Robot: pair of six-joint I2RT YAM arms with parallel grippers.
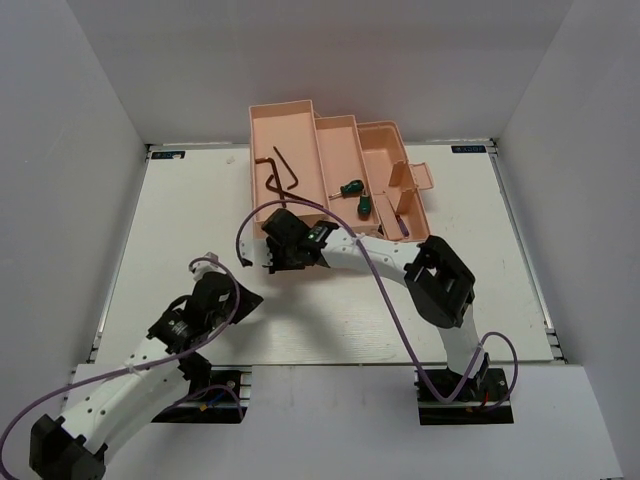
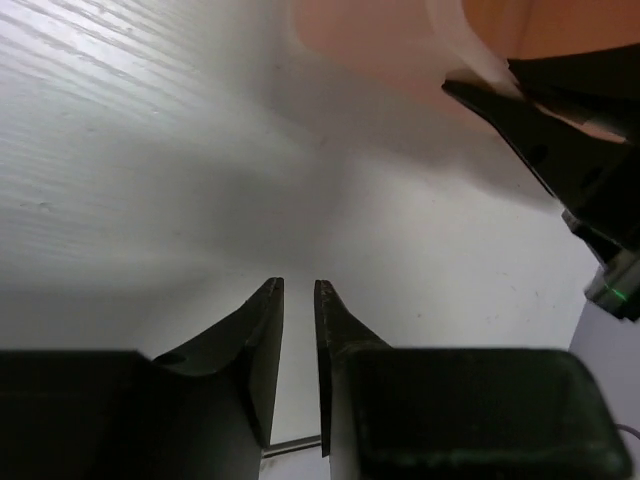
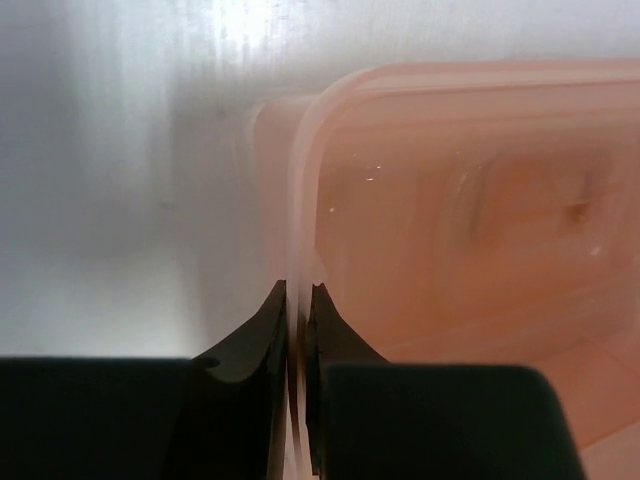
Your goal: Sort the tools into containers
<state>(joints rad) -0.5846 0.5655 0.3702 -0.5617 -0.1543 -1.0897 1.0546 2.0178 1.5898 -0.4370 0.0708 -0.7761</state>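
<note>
In the toolbox (image 1: 285, 108) at the table's (image 1: 180, 230) far edge, hex keys (image 1: 287, 168) lie left of the screwdrivers (image 1: 351, 187).

— How is the left arm (image 1: 110, 398) posed?
— It is folded back on itself from its base, with the elbow swung out low and to the left. The wrist is raised ahead of the base. The left gripper (image 2: 298, 288) is angled forward and down, its fingers are drawn almost together with only a thin slit between them, and nothing is held.

— And the right arm (image 1: 375, 255)?
— It is raised from its base, bent at the elbow, and stretched far to the left. The right gripper (image 3: 297, 292) is pointed downward, and the rim of the toolbox (image 3: 450, 200) is pinched between its nearly closed fingers.
</note>
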